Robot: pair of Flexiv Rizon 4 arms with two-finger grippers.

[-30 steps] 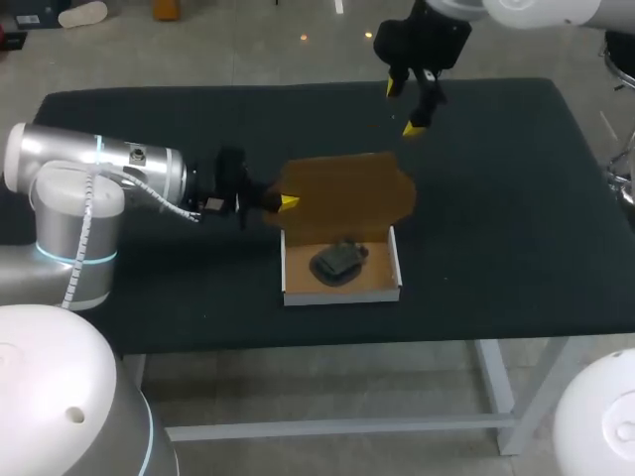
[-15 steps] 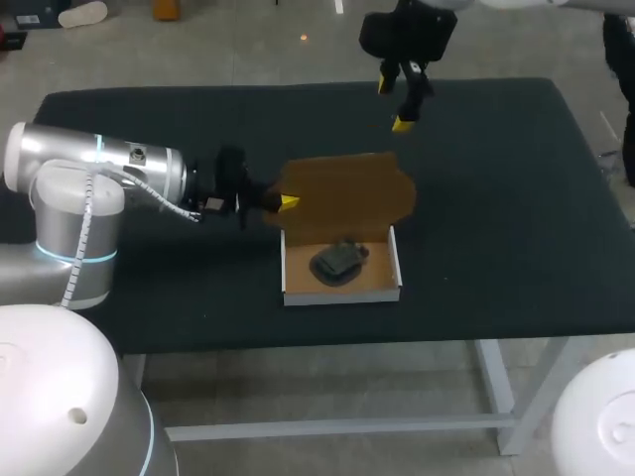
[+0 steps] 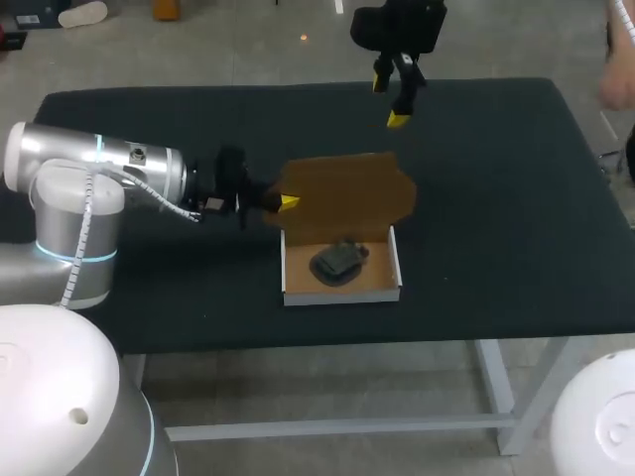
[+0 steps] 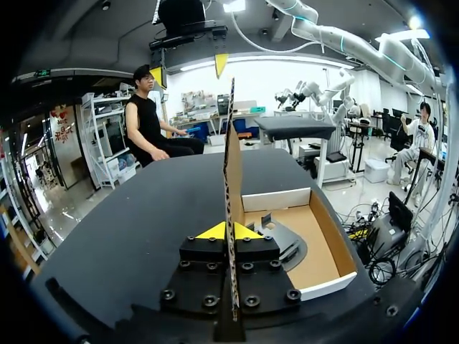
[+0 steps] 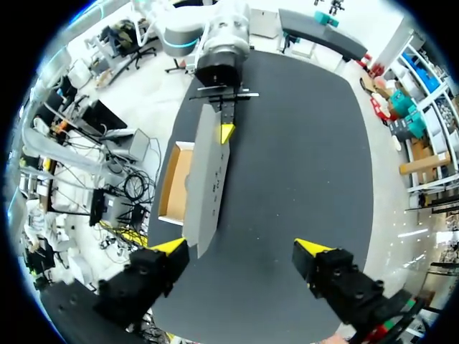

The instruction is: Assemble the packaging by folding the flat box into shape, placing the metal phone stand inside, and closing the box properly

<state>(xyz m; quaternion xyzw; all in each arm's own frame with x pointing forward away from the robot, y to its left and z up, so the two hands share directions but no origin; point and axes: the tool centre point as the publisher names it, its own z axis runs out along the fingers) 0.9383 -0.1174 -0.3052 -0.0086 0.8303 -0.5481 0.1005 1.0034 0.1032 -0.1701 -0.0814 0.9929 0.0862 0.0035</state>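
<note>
Lid (image 3: 347,193) upright, left pincer (image 3: 288,202) clamped on its 9 o'clock edge; phone stand (image 3: 337,261) lies in box tray (image 3: 342,290); right pincer (image 3: 389,101) gapes empty at 12 o'clock. Best swing lid down evenly, flaps inside walls

The box (image 3: 342,288) sits near the middle of the worktop (image 3: 496,198), with the stand (image 3: 337,261) inside it. Its lid (image 3: 347,193) stands upright along the far wall. My left claw (image 3: 288,202) pinches the lid's left edge. My right claw (image 3: 388,100) hangs spread wide behind the box, well apart from it.
</note>
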